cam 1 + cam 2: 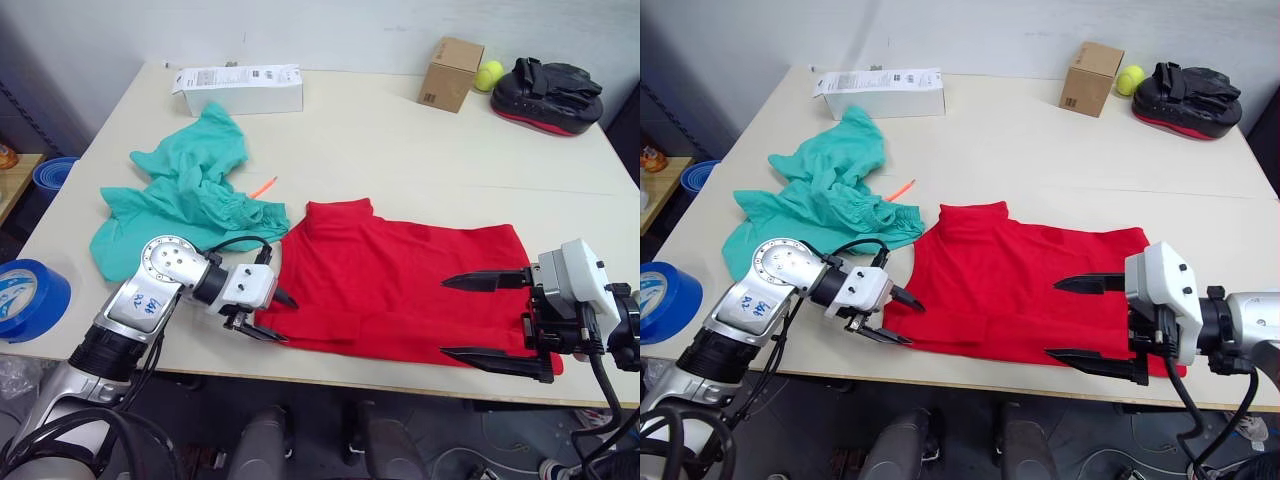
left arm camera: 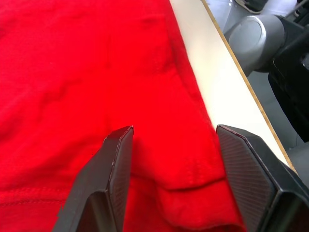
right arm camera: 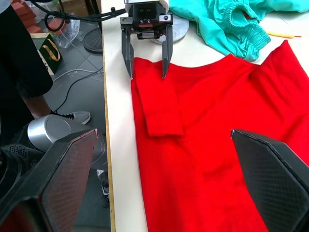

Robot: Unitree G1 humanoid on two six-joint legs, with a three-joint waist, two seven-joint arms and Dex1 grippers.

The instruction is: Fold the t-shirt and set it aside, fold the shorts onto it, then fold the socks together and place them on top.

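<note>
The t-shirt (image 1: 400,290) lies flat at the table's (image 1: 400,150) 6 o'clock edge. Left pincer (image 1: 268,315) and right pincer (image 1: 485,318) both stand open, holding nothing. Pinching only the folded sleeve (image 3: 161,113) could drag the shirt crooked into the shorts (image 1: 185,195) at 10 o'clock.

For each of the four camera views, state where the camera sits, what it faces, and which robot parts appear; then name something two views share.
Left and right eye views: on the head, looking down over the table; both arms show.
Left wrist view: on the left wrist, looking along the left gripper, open over the t-shirt.
Right wrist view: on the right wrist, looking along the open right gripper toward the left gripper and shorts.
Shared: the t-shirt.
</note>
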